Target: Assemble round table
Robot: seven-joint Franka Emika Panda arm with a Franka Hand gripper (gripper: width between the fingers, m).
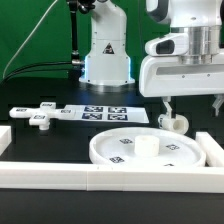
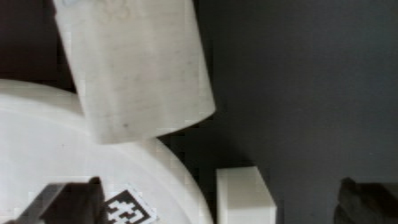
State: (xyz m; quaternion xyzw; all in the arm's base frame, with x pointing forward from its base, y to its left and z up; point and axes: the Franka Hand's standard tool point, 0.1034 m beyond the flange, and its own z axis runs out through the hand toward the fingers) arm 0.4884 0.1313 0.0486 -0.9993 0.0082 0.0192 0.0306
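The large round rimmed disc (image 1: 140, 150) lies flat near the front, with tags on its face and a small raised hub at its middle. The short thick cylinder leg (image 1: 173, 122) lies on the table just behind the disc's far rim, on the exterior view's right. My gripper (image 1: 193, 106) hangs open and empty above the leg, its jaws wide apart. In the wrist view the leg (image 2: 134, 70) lies across the disc's edge (image 2: 63, 150), ahead of my gripper (image 2: 217, 205). The small flat foot (image 1: 38, 119) lies at the exterior view's left.
The marker board (image 1: 100, 113) lies behind the disc. White border rails run along the front (image 1: 100, 180), the exterior view's right (image 1: 212, 150) and its left (image 1: 5, 135). A rail end (image 2: 244, 195) shows between my fingers. The robot base (image 1: 106, 60) stands at the back.
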